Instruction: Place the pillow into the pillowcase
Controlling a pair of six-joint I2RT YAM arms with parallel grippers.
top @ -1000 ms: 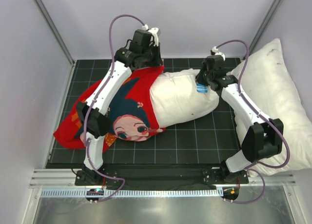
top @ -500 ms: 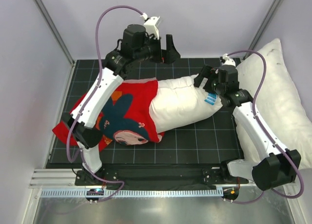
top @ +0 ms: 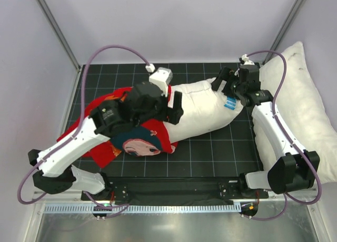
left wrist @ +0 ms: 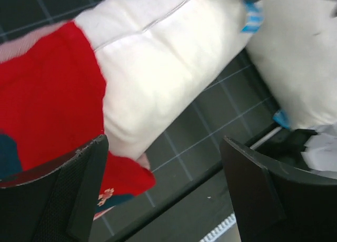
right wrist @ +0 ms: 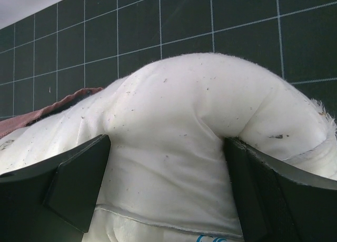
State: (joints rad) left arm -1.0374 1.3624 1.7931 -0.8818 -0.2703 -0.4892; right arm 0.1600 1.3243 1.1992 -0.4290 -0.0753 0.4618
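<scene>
Top view shows the pillow [top: 202, 106] half inside the pillowcase [top: 113, 139], the right gripper [right wrist: 168, 192] open around its free end and the left gripper [left wrist: 163, 192] spread, empty, above the case mouth; I'd grip that hem and pull while pushing.

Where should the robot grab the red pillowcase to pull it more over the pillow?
Probably the pillowcase's open edge, where red cloth ends against the pillow. Come from above with the left fingers, since that rim lies exposed and the pillow's far end is still bare.
</scene>
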